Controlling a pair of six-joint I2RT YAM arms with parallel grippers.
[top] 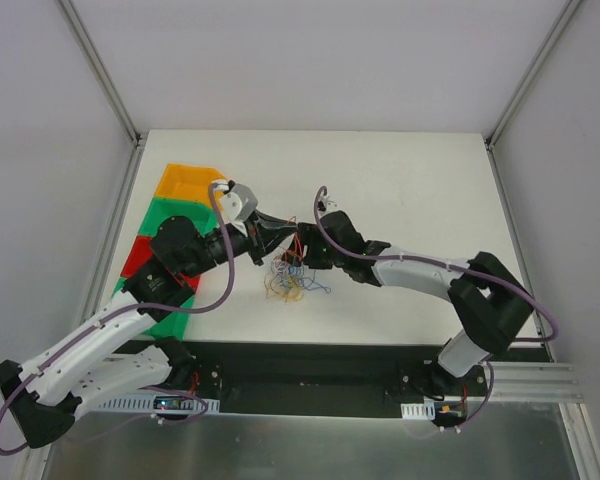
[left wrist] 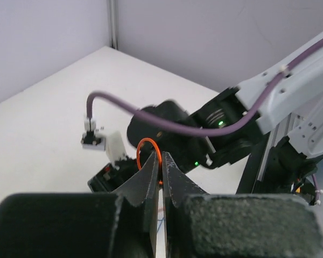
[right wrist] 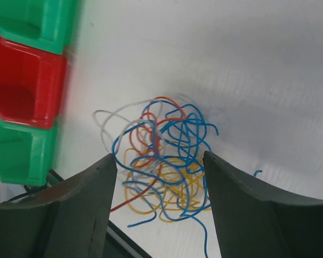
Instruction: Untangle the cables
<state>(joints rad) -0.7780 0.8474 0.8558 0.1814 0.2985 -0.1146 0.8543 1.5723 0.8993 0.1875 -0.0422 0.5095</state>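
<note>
The cables [top: 288,281] are a small tangle of thin blue, yellow, red and white strands on the white table, just in front of both grippers. My left gripper [left wrist: 161,163] is shut on a loop of red-orange wire [left wrist: 145,142] that sticks up past its fingertips; in the top view it [top: 288,238] hovers just behind the clump. My right gripper [right wrist: 159,166] is open and held above the tangle [right wrist: 164,161], which shows between its two fingers [right wrist: 99,183]. In the top view the right gripper [top: 306,254] is low over the clump, with the left one well above it.
A row of bins stands along the table's left side: orange [top: 185,181], green [top: 170,214], red [top: 140,256] and green [top: 176,322]. The red bin [right wrist: 21,91] and green bins [right wrist: 19,153] lie left of the tangle. The right arm [left wrist: 247,115] fills the left wrist view.
</note>
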